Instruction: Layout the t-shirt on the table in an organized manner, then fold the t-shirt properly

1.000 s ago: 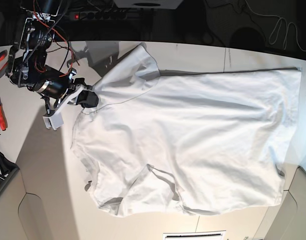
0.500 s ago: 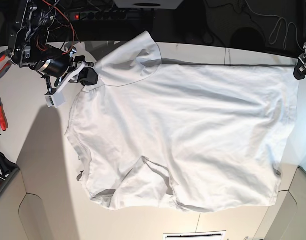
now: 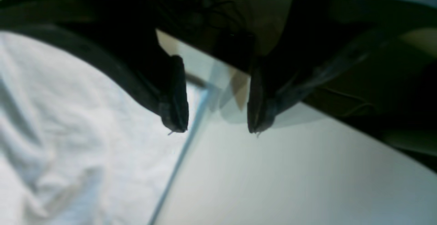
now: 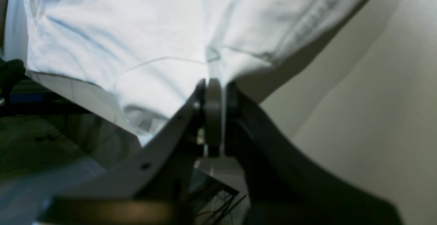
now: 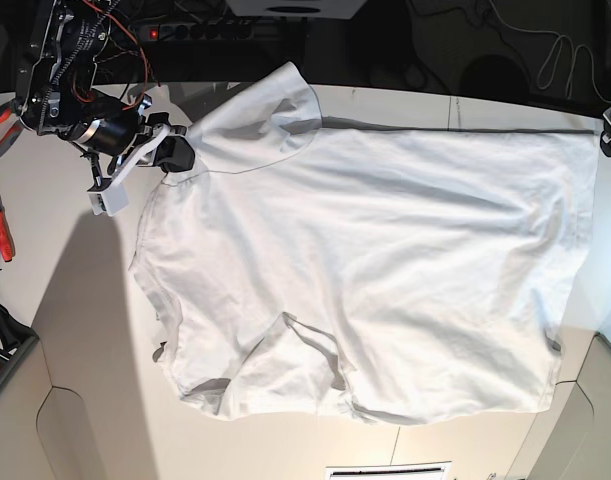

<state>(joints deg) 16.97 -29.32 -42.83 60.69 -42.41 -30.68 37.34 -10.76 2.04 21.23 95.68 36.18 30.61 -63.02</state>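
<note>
the surface is a wide matte white top with a black back edge along the top of the base view. the t-shirt lies spread over most of it, white and wrinkled, its hem toward the base view's right and its shoulders toward the left. one sleeve reaches up to the back edge, the other lies folded near the front edge. a thin dark seam shows above the cloth near the back. red-handled pliers lie at the far left edge. bare surface shows left of the shirt and along the front.
</note>
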